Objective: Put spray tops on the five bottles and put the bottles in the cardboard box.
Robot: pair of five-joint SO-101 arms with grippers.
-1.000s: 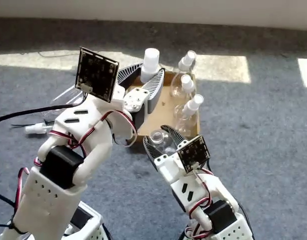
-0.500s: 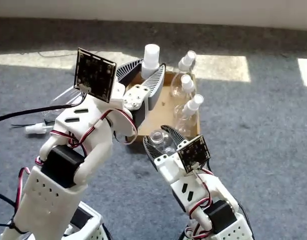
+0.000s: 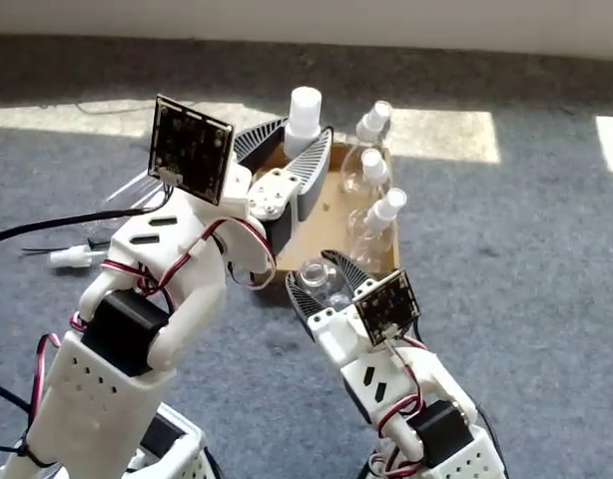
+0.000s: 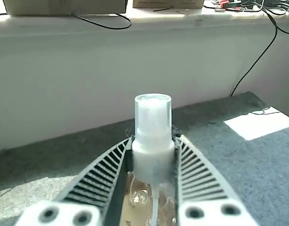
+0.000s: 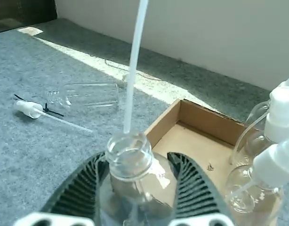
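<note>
My left gripper (image 3: 301,138) (image 4: 153,142) is shut on a white spray top (image 3: 304,112) (image 4: 153,134), held upright over the near end of the cardboard box (image 3: 321,215) (image 5: 191,134). Its thin tube (image 5: 134,66) hangs down to the mouth of an open clear bottle (image 3: 319,280) (image 5: 130,155). My right gripper (image 3: 322,275) (image 5: 137,161) is shut on that bottle and holds it upright at the box's near edge. Three capped bottles (image 3: 371,170) (image 5: 271,141) stand in the box. Another clear bottle (image 3: 127,195) (image 5: 88,94) lies on the carpet beside a loose spray top (image 3: 75,256) (image 5: 28,108).
The floor is grey carpet with a sunlit strip behind the box. A black cable (image 3: 47,225) runs across the left side near the lying bottle. A pale wall (image 5: 205,33) rises behind the box. Open carpet lies to the right of the box.
The left gripper has raised the spray top slightly. The right gripper and its bottle have stayed put.
</note>
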